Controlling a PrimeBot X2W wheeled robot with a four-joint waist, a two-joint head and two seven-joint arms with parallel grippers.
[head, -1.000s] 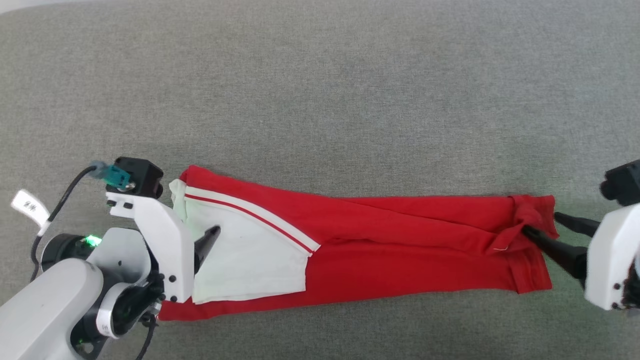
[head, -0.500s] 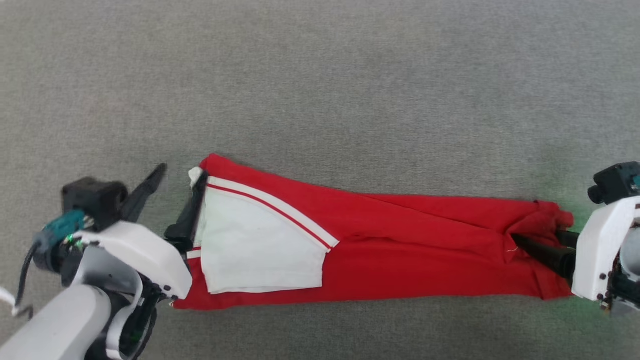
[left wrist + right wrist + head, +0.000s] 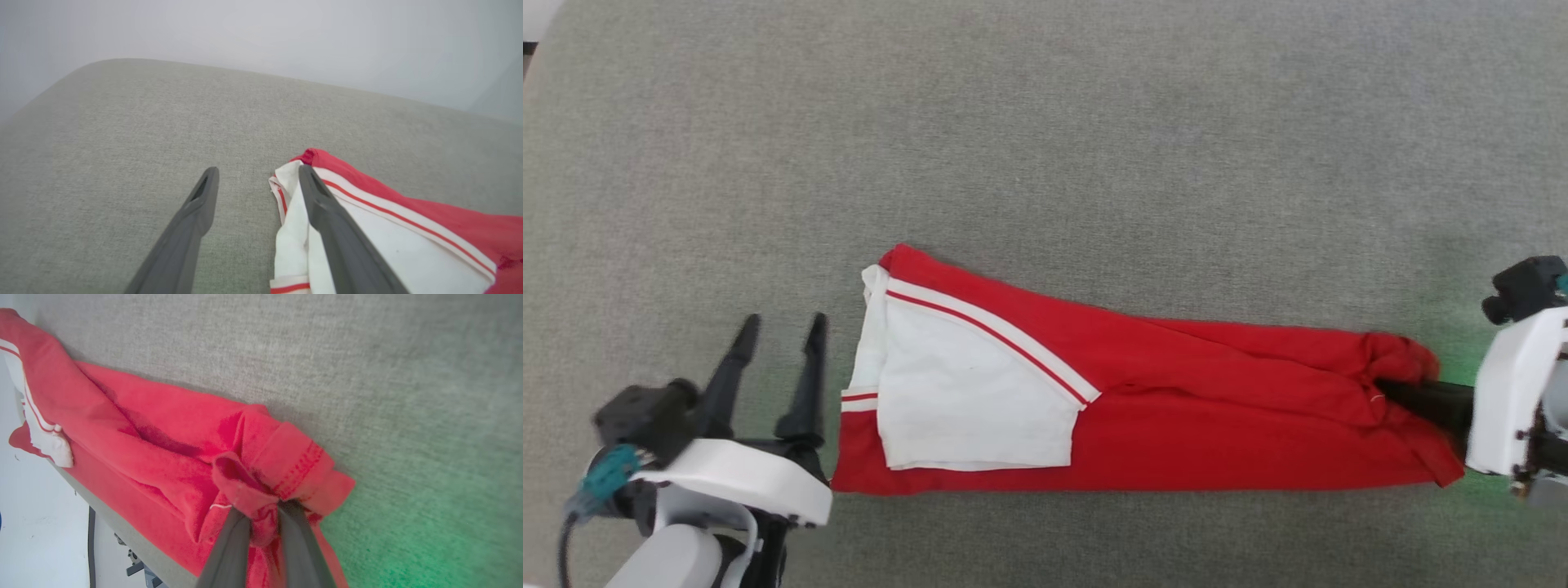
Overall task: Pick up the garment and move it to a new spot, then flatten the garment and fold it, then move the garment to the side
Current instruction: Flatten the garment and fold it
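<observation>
Red-and-white garment (image 3: 1217, 408), just one, on grey surface (image 3: 1045, 163), left gripper (image 3: 784, 320) wide, right gripper (image 3: 1405, 394) pinching its hem

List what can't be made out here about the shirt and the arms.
Shirt inner layers and underside: head view, covered by its own folded top layer.
Right gripper tips: right wrist view, buried in the bunched cloth it pinches.
Right arm: head view, cut off by the right edge.
Left arm: head view, cut off by the bottom edge.
</observation>
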